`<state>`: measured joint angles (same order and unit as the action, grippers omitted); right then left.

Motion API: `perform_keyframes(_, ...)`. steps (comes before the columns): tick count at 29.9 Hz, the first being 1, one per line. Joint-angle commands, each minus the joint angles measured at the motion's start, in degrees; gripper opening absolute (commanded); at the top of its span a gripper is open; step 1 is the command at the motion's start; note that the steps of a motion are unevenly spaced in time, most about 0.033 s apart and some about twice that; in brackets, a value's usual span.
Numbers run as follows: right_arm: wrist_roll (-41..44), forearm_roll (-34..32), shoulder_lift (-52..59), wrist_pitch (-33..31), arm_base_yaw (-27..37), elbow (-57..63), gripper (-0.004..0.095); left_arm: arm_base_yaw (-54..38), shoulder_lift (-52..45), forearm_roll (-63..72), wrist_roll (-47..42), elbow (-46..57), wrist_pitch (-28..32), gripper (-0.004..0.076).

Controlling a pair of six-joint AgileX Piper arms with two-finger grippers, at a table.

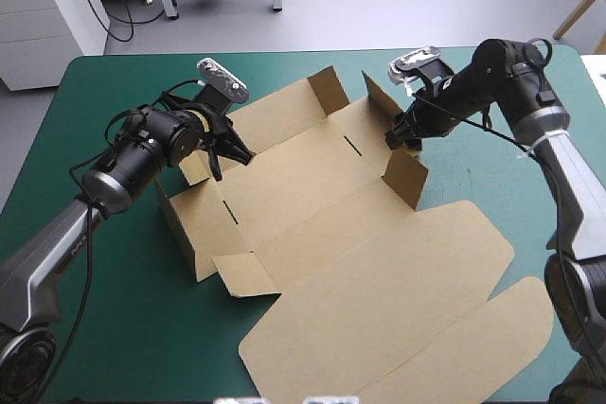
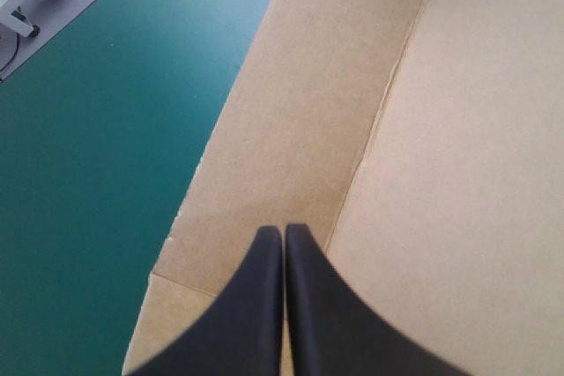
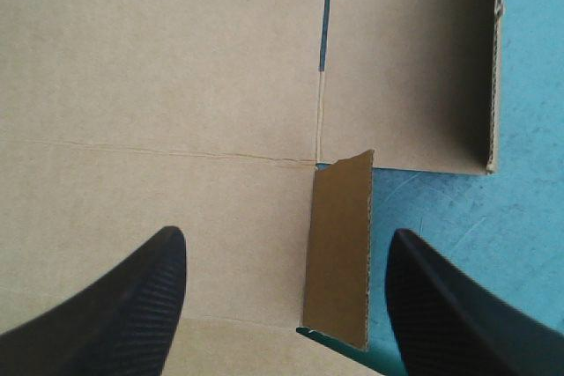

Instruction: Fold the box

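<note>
The teal-green cover (image 1: 123,328) carries the brown box (image 1: 322,224) at its centre, side walls part raised and the lid flat toward 5 o'clock. At the box's 10 o'clock the left gripper (image 1: 230,152) has its fingers pressed together on nothing visible, while at 1 o'clock the right gripper (image 1: 401,135) is spread wide astride a raised corner flap (image 3: 339,253). The board looks light and stiff, likely bending only at creases, so it is best taken by free wall edges.

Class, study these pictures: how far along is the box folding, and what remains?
Done: the box has its left wall and right wall raised. In hand: the right gripper, fingers open, straddles an upright corner flap; the left gripper, fingers shut, points along the back wall. Left: the walls look untucked, and the lid lies flat.
</note>
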<state>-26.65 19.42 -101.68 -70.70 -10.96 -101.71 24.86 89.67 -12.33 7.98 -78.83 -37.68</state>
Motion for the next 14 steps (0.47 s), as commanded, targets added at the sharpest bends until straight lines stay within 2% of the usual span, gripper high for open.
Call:
perform_keyframes(1, 1.65, -1.52, 0.16, 1.81, 0.08, -1.15, 0.0661, 0.17, -2.53, 0.00, -0.77, -1.81, 2.45, -0.0010)
perform_keyframes(5, 3.19, -2.33, -1.70, 1.81, 0.08, -1.15, 0.0747, 0.17, -2.53, 0.00, -0.77, -1.81, 2.45, -0.0010)
perform_keyframes(14, 3.19, -2.47, -5.02, 1.81, 0.08, -1.15, 0.0742, 0.17, -2.53, 0.00, -0.77, -1.81, 2.02, -0.0010)
